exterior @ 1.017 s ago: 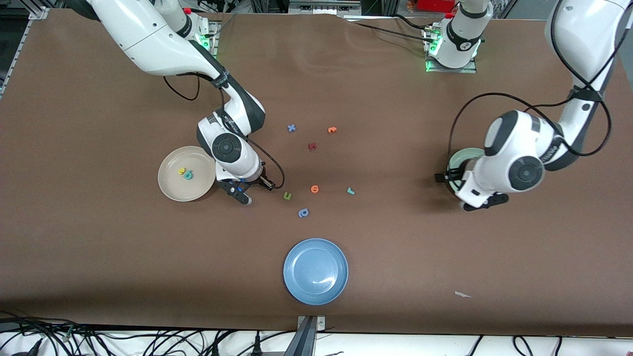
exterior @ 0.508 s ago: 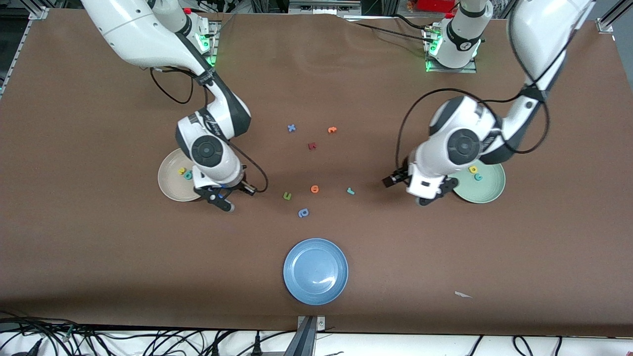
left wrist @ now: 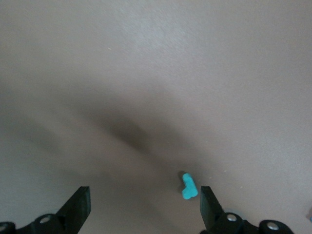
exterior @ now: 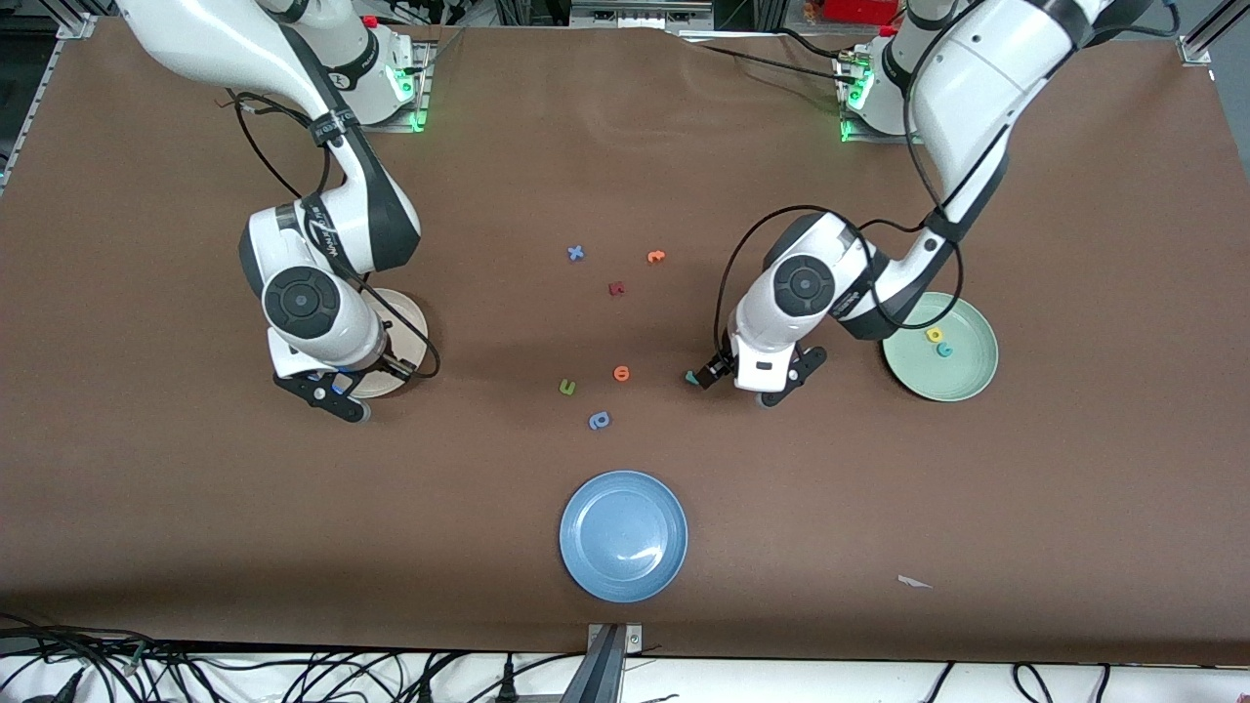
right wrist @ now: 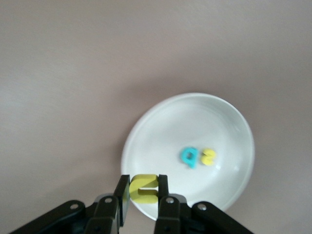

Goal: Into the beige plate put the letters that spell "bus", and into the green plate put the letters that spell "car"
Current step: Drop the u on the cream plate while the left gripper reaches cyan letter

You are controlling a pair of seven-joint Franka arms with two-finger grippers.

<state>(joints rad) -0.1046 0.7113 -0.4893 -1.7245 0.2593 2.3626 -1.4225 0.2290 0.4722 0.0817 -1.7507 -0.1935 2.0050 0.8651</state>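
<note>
- Right claw (right wrist: 144, 195) pinches the yellow u (right wrist: 145, 188) over the beige plate (right wrist: 146, 131), ready to drop it beside the teal b (right wrist: 189, 156) and yellow s (right wrist: 209, 156).
- Left claw (left wrist: 145, 204), spread wide, is still coming down, well above the table (exterior: 195, 488), with the teal r (left wrist: 189, 186) below, off toward one finger; the r is bound for the green plate (exterior: 972, 376).

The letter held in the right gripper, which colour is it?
Yellow. The letter sits between the right gripper fingers, best in the right wrist view.

Teal b (right wrist: 189, 156) and yellow s (right wrist: 208, 157) lie side by side in the beige plate (right wrist: 229, 122); the yellow u (right wrist: 145, 188) hangs clamped over its rim. Yellow a (exterior: 934, 335) and teal c (exterior: 944, 350) sit in the green plate (exterior: 967, 381); the teal r (left wrist: 188, 186) lies flat on the table
</note>
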